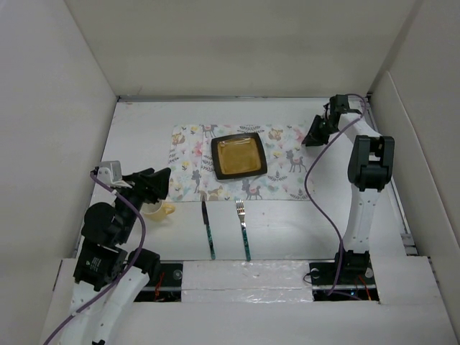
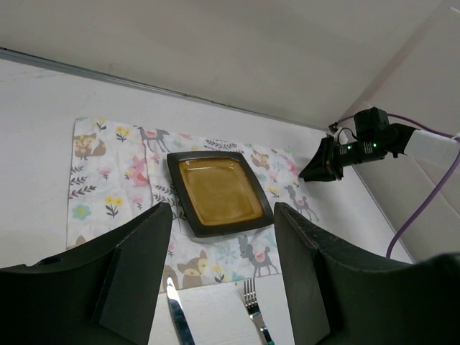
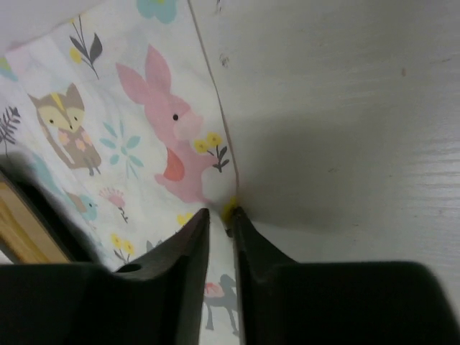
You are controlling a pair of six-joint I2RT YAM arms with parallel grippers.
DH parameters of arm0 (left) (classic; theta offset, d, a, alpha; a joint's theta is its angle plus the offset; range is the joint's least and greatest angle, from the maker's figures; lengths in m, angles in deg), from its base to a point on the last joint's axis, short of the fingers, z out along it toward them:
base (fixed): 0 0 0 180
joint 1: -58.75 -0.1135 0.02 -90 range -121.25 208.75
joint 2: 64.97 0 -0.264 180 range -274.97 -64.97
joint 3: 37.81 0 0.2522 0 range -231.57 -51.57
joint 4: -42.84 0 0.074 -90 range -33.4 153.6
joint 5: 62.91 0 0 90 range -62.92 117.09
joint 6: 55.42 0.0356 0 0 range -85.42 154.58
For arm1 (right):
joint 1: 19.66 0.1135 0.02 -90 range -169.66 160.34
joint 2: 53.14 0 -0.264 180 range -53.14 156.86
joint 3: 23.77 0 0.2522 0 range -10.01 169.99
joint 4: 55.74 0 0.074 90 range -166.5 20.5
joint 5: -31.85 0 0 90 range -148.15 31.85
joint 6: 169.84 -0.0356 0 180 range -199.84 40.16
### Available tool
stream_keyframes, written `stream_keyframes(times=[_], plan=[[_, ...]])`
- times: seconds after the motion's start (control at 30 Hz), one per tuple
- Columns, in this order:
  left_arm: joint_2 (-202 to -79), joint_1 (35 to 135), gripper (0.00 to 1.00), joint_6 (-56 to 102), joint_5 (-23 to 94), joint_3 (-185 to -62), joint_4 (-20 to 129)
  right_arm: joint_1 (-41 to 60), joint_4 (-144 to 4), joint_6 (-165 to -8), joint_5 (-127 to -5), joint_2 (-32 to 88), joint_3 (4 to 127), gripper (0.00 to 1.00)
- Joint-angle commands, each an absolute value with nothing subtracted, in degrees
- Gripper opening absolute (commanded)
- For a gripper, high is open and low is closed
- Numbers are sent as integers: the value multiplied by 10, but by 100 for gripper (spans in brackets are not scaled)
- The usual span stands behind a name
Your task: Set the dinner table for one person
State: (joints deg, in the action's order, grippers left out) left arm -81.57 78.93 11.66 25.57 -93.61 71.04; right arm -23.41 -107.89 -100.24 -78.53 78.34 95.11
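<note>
From above, you see the white bench point(image 1: 287, 230) walled by pale panels. An animal-print placemat point(image 1: 190, 154) lies across its far middle. A square dark plate point(image 1: 238, 157) with an amber centre sits on the placemat, roughly in the middle. On the bare bench just in front of the placemat, a knife point(image 1: 208, 231) and a fork point(image 1: 244, 228) lie side by side, the knife on the left. Their tips are at the placemat's near edge and their handles point toward the arm bases. Your left arm point(image 1: 108, 230) reaches over the near-left part of the bench. A pale yellow cup point(image 1: 161, 209) lies on the bench, well below the left jaws. Your right arm point(image 1: 366, 180) stretches to the far right, its jaws down at the right edge of the placemat.

In the left wrist view, your left jaws stand wide apart with nothing between them. Past them you look onto the placemat point(image 2: 108, 172), the plate point(image 2: 219, 192), the knife point(image 2: 177, 316) and the fork point(image 2: 253, 309), with bare bench point(image 2: 43, 93) beyond. The right arm's wrist point(image 2: 366, 144) hangs over the placemat's far-right corner.

In the right wrist view, your right jaws are nearly together, at the very edge of the placemat point(image 3: 144, 144), close to a pink rabbit print. The bare bench point(image 3: 345, 108) fills the right side. A sliver of the plate point(image 3: 18, 230) shows at the left.
</note>
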Motion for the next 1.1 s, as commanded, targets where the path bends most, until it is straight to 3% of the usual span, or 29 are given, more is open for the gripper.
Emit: stream_keyframes(times=[0.0, 0.1, 0.23, 0.33, 0.37, 0.53, 0.57, 0.63, 0.7, 1.07], plan=[[-825, 787, 56, 123, 265, -945, 687, -245, -1043, -998, -759, 760, 942, 30], [-828, 787, 56, 123, 264, -945, 687, -245, -1029, -999, -748, 720, 925, 35], [-830, 787, 56, 123, 264, -943, 686, -219, -912, -1032, -728, 588, 761, 35], [-834, 787, 56, 123, 258, -941, 688, -180, -788, -1047, -768, 488, 655, 18], [-837, 787, 56, 124, 258, -942, 690, -169, -767, -1043, -792, 476, 608, 0], [-849, 776, 55, 125, 256, -938, 685, -97, -615, -1060, -886, 451, 497, 0], [-851, 769, 55, 126, 259, -937, 684, -76, -599, -1066, -887, 453, 481, 5], [-853, 769, 54, 125, 259, -934, 679, -59, -562, -1068, -894, 473, 478, 27], [-861, 769, 54, 125, 259, -935, 678, -47, -533, -1080, -897, 492, 486, 32], [-879, 769, 54, 123, 245, -935, 678, -42, -509, -1094, -877, 545, 495, 35]])
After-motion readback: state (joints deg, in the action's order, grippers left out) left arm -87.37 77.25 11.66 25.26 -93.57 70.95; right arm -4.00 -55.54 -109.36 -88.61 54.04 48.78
